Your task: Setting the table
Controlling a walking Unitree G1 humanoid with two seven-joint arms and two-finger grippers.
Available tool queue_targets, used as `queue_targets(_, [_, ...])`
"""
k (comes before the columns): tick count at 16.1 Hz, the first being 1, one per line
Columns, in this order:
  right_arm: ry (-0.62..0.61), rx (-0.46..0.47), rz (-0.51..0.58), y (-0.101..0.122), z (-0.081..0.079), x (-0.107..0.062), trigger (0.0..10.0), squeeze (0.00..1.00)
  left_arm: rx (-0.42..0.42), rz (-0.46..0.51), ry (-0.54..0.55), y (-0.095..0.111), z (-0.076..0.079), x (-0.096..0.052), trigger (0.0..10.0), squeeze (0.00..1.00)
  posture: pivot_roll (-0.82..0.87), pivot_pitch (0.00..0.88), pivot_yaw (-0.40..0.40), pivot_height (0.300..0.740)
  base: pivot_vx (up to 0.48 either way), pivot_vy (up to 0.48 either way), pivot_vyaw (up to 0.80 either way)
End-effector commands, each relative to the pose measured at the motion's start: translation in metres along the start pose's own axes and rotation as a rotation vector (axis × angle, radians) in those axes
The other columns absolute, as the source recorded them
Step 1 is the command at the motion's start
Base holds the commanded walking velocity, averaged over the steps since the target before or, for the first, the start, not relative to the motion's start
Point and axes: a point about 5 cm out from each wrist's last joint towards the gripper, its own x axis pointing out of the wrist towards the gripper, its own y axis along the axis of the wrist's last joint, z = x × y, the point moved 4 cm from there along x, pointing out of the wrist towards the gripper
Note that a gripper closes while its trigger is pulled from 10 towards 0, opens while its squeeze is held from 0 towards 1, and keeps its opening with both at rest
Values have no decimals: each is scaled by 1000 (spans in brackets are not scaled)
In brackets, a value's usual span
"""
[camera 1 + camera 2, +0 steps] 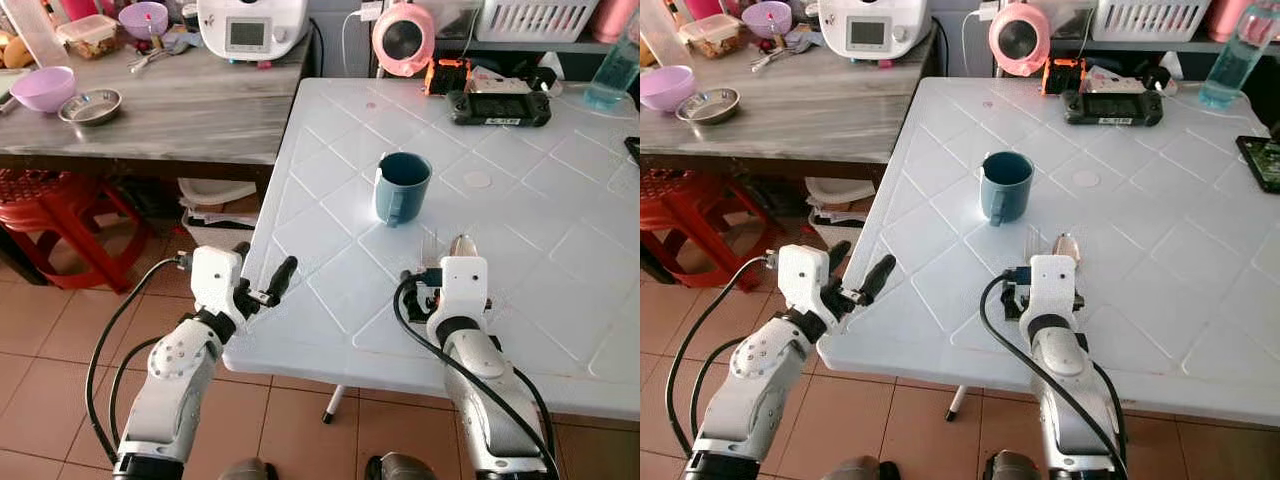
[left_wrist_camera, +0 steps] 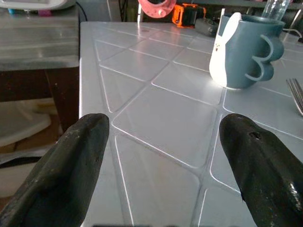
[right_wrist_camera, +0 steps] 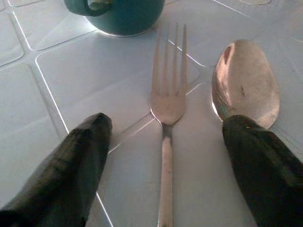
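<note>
Right wrist view shows us our right claw [image 3: 165,156] spread wide over a fork [image 3: 166,118] and spoon [image 3: 244,85] lying side by side on the white worktop [image 1: 520,260], just before the teal mug [image 1: 401,187]. Our left claw [image 1: 265,280] hangs apart at the worktop's edge.

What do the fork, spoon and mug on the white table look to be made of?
Fork and spoon: polished metal, likely steel, judging by their mirror-like reflections. Mug: teal, smooth with a soft sheen, probably glazed ceramic, possibly plastic. Table: glossy white moulded plastic with diamond grooves.
</note>
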Motion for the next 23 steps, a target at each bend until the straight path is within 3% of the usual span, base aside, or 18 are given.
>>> queue_targets(1, [3,16,-37,-5,-1,2,0,0,18,-2,-8,1,0,0,10000,0,-34,42,64,740,0,0,0])
queue_targets(7, [-16,26,-91,-14,7,-2,0,0,21,-7,-5,1,-1,-1,10000,0,-35,43,64,740,0,0,0])
queue_targets(8, [-14,24,-95,-14,8,-2,3137,0,20,-8,-7,0,-1,0,10000,0,-38,42,65,740,0,0,0])
queue_targets(10, [-9,24,-111,-17,7,-2,2627,0,20,-7,-12,0,0,1,10000,0,-37,42,65,740,0,0,0])
queue_targets(11, [-2,27,-131,-20,5,-2,549,0,20,-6,-13,1,0,2,10000,0,-36,42,65,740,0,0,0])
queue_targets(12, [3,36,-157,-25,3,-3,0,0,21,-5,-12,1,0,2,10000,0,-35,43,64,740,0,0,0])
queue_targets(23, [-17,164,-276,-47,16,-1,0,0,29,-11,-9,1,-3,0,10000,0,-29,42,57,740,0,0,0])
